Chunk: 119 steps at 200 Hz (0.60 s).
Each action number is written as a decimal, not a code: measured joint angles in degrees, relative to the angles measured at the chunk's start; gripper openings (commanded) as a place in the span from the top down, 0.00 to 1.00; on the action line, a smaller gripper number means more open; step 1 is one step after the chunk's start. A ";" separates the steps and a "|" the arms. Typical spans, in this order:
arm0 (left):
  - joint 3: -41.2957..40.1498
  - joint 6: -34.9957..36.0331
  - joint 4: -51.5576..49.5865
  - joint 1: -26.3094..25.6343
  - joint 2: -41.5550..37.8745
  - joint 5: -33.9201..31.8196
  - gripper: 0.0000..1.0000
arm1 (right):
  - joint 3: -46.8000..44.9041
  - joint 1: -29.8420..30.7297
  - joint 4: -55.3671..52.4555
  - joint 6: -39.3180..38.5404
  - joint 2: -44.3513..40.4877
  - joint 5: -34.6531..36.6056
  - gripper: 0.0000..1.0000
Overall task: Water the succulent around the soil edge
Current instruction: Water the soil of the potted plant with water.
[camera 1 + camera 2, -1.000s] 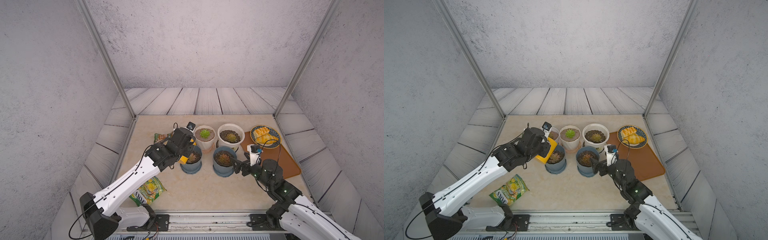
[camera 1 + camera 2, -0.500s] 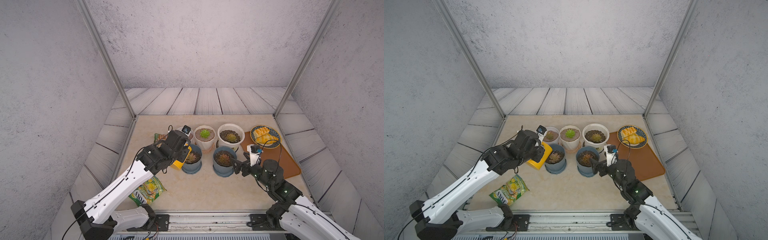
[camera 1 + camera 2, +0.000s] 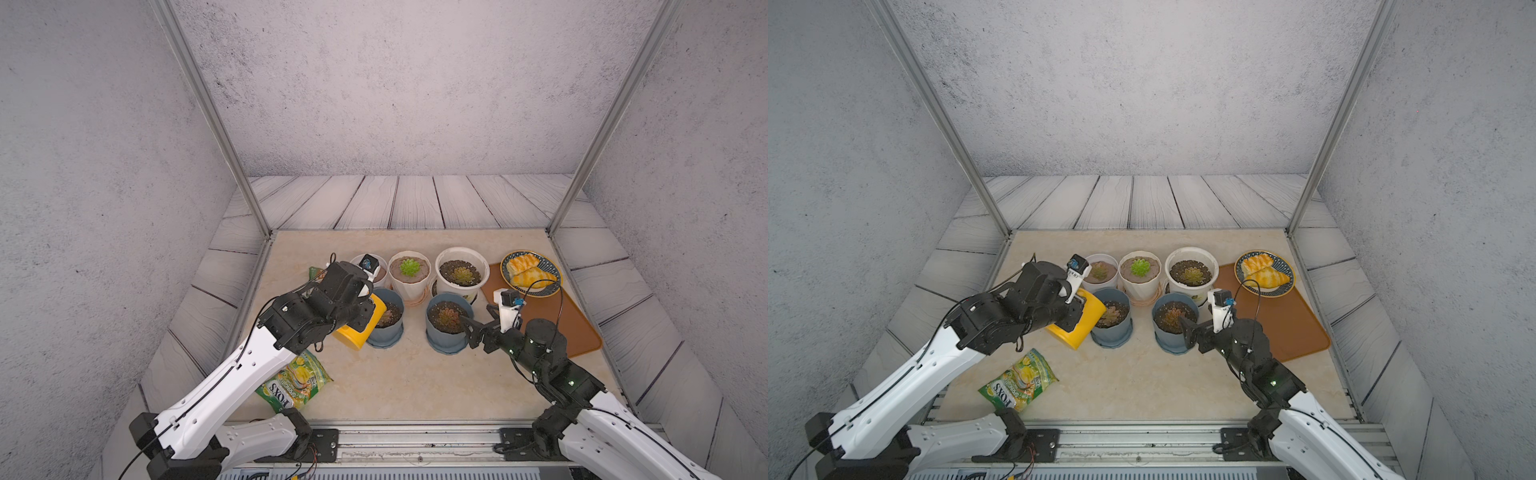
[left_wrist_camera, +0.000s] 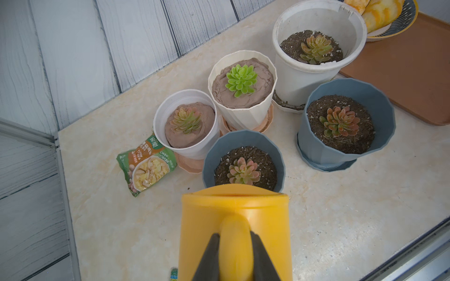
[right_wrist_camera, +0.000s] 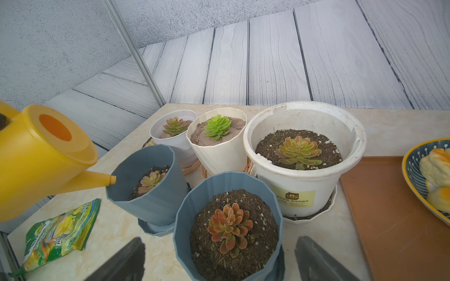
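My left gripper (image 4: 235, 237) is shut on the handle of a yellow watering can (image 4: 233, 211), seen in both top views (image 3: 357, 328) (image 3: 1077, 324). The can is tilted, and its spout (image 5: 97, 178) ends right at the rim of the left blue pot (image 5: 151, 199), which holds a pink-green succulent (image 5: 150, 181) (image 4: 243, 171) in dark soil. My right gripper (image 5: 219, 243) is open, with one finger on each side of the right blue pot (image 5: 229, 180) (image 3: 446, 338) and its reddish succulent (image 5: 229, 225). No water is visible.
Three pale pots with succulents (image 4: 241, 80) (image 4: 186, 119) (image 4: 316, 47) stand behind the blue ones. A green snack bag (image 3: 295, 380) lies at the front left, a soup packet (image 4: 146, 163) by the small white pot. A brown tray (image 3: 557, 324) with a plate of bread (image 3: 530, 272) is at the right.
My left arm has drawn back a little to the left and toward the front, carrying the can with it. The right arm has not moved.
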 measured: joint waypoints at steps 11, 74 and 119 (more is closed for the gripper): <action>0.00 -0.17 0.09 0.00 0.00 0.72 1.00 | 0.00 0.00 0.00 0.02 0.00 -0.04 0.00; 0.00 -0.57 1.95 0.00 1.38 5.05 1.00 | 0.00 0.00 0.33 0.15 -0.02 -0.92 0.00; 0.00 -0.85 5.55 0.00 2.93 6.71 1.00 | 0.00 0.00 0.35 0.20 -0.04 -1.01 0.00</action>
